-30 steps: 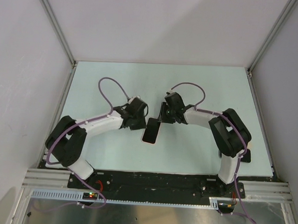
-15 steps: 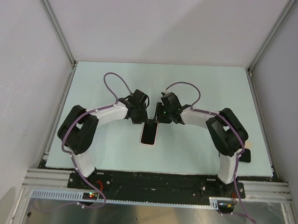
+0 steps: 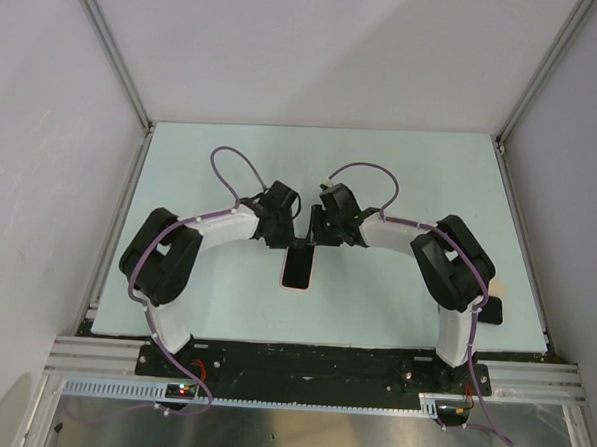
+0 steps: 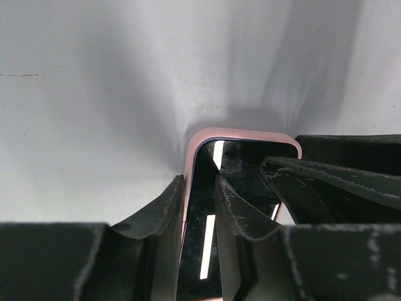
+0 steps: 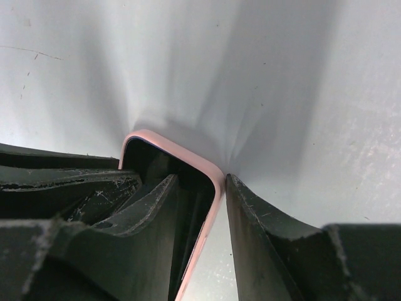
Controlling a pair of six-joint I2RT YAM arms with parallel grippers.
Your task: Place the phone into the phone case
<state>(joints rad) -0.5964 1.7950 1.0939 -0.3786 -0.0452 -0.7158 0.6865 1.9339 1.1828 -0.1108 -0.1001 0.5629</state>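
Pale counter (image 3: 400, 189) carries the phone (image 3: 298, 269) at mid-frame, seemingly already seated in the case (image 4: 241, 133), with only final pressing left; left claw (image 4: 199, 182) and right claw (image 5: 200, 179), part spread, each straddle a long edge, grip unclear.

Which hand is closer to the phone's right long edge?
Right. The right hand straddles that edge, one finger over the phone screen, one outside the pink case. The left hand straddles the opposite long edge.
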